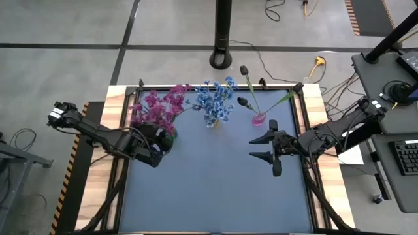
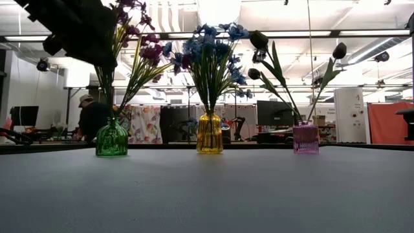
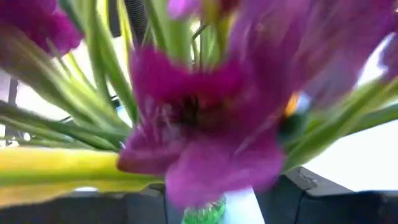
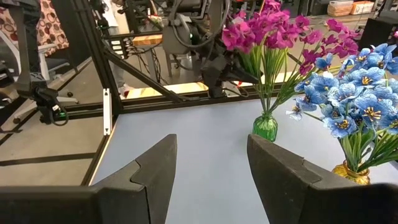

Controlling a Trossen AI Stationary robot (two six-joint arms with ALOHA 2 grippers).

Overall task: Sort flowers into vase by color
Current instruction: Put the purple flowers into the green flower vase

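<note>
Three vases stand in a row along the far edge of the mat. The green vase point(image 2: 112, 138) holds magenta-pink flowers point(image 1: 159, 108), the yellow vase point(image 2: 209, 133) blue flowers point(image 1: 215, 101), and the pink vase point(image 2: 305, 138) dark tulip-like buds point(image 2: 259, 40) on long stems. My left gripper point(image 1: 159, 140) hovers just near-left of the green vase, up among the magenta blooms point(image 3: 205, 137), which fill its wrist view. My right gripper point(image 1: 261, 148) hangs open, above the mat and near the pink vase point(image 1: 259, 119), with nothing between its fingers point(image 4: 155, 168).
The blue-grey mat point(image 1: 215, 189) lies bare over its near half. A black frame rail point(image 1: 130, 124) and wooden strips border it. Beyond the far edge stands a dark post point(image 1: 222, 32). A person point(image 2: 90, 116) is in the room behind.
</note>
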